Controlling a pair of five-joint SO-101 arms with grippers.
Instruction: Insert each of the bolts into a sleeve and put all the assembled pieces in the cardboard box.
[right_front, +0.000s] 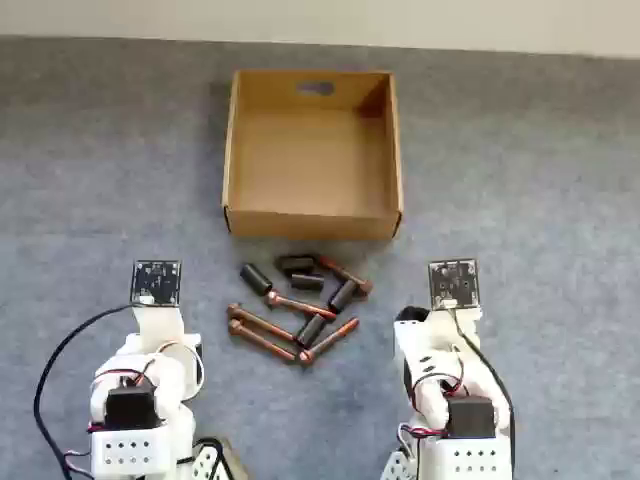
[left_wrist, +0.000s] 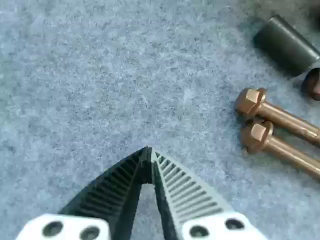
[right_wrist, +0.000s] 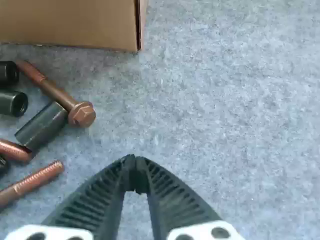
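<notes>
Left wrist view: two copper bolts (left_wrist: 282, 116) run out of the picture, their threaded ends cut off, and a dark sleeve (left_wrist: 287, 45) is clipped at the edge. Right wrist view: the cardboard box (right_wrist: 70, 22) is cropped to part of one wall, and two more sleeves (right_wrist: 11, 102) are half cropped. High view: the pile (right_front: 300, 305) is too small to tell whether any bolt sits in a sleeve.
</notes>
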